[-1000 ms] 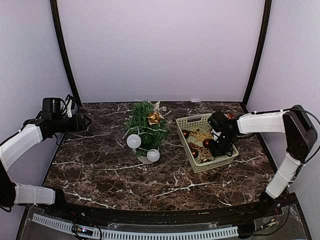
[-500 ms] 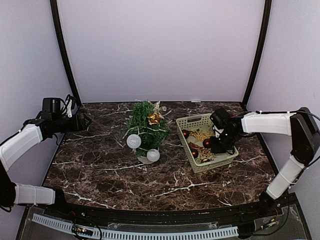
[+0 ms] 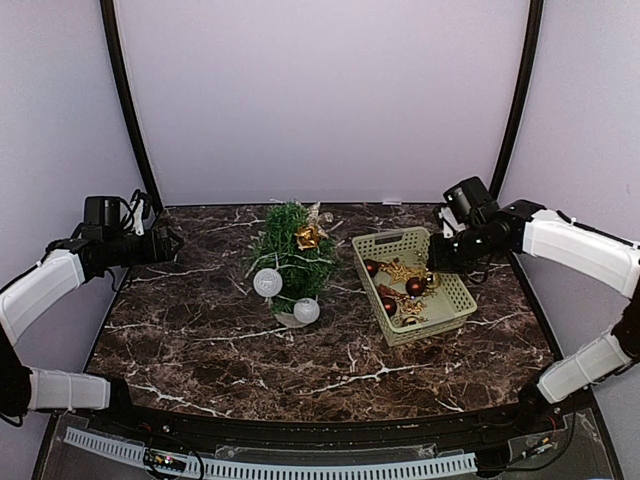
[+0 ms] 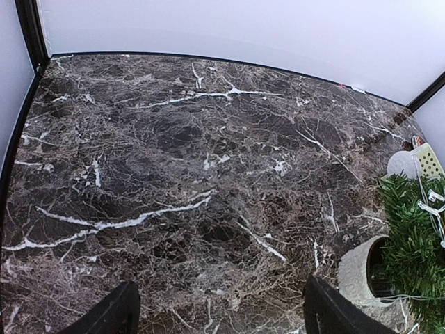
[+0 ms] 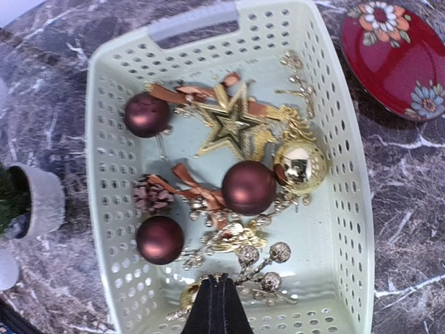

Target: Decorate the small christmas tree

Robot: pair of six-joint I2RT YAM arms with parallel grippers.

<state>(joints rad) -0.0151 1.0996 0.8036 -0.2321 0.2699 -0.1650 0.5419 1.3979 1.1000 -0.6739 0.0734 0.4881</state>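
The small christmas tree [image 3: 288, 255] stands mid-table in its white pot [image 3: 284, 319], with two white balls [image 3: 267, 282] and a gold ornament [image 3: 308, 237] on it. Its edge shows in the left wrist view [image 4: 414, 243]. The pale green basket [image 3: 398, 336] to its right holds dark red balls [image 5: 248, 187], a gold star [image 5: 229, 125], a gold ball [image 5: 300, 167] and a pine cone [image 5: 151, 195]. My right gripper [image 5: 220, 280] is above the basket's near end [image 3: 437, 262], shut, with the stem of a glitter berry sprig [image 5: 271, 268] running into its tips. My left gripper [image 4: 222, 320] is open and empty at the far left [image 3: 165, 243].
A red plate with a flower pattern [image 5: 393, 56] lies on the marble just beyond the basket's right side. Black frame posts and white walls close the table at the back and sides. The tree's pot [image 5: 42, 198] sits just left of the basket.
My right gripper has risen out of the basket and drawn back toward the right rear. The left arm and the tree have not moved.
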